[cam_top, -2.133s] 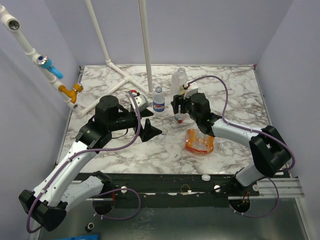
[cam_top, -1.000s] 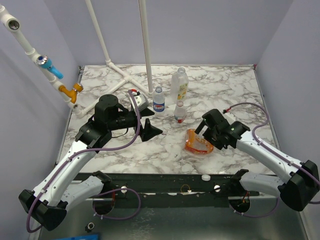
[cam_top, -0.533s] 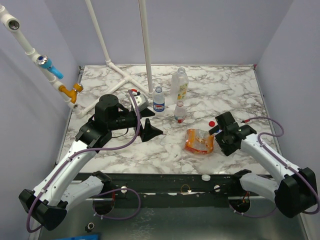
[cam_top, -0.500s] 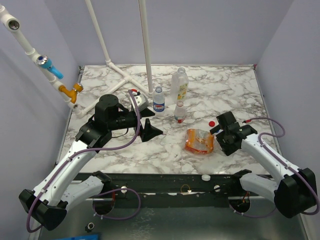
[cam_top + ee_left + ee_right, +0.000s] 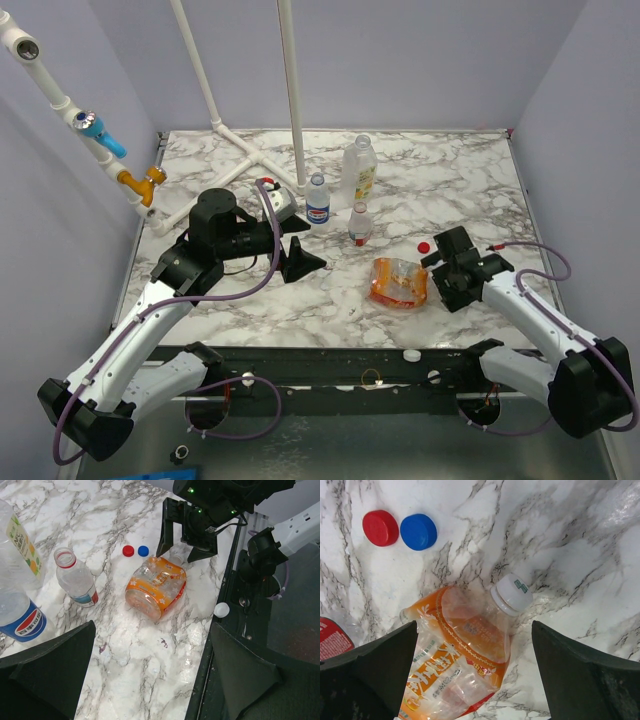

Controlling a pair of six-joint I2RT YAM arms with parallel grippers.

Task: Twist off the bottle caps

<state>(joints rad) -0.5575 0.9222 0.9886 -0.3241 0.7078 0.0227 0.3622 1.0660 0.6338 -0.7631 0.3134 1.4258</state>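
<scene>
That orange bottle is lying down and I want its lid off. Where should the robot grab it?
Grip the white cap across its round sides, coming in from the cap end. The orange bottle lies on its side, cap pointing sideways, and its body looks crumpled, probably too soft.

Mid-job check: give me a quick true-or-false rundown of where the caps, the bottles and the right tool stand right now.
1. The orange-label bottle lies on its side with its white cap screwed on. True.
2. The red cap and the blue cap lie side by side on the table. True.
3. The right tool is shut on the red cap. False: it is open and holds nothing; the red cap lies loose on the table.
4. The red-label bottle has its cap on. False: its neck is open.
5. The Pepsi bottle is tipped over. False: it stands upright.
</scene>
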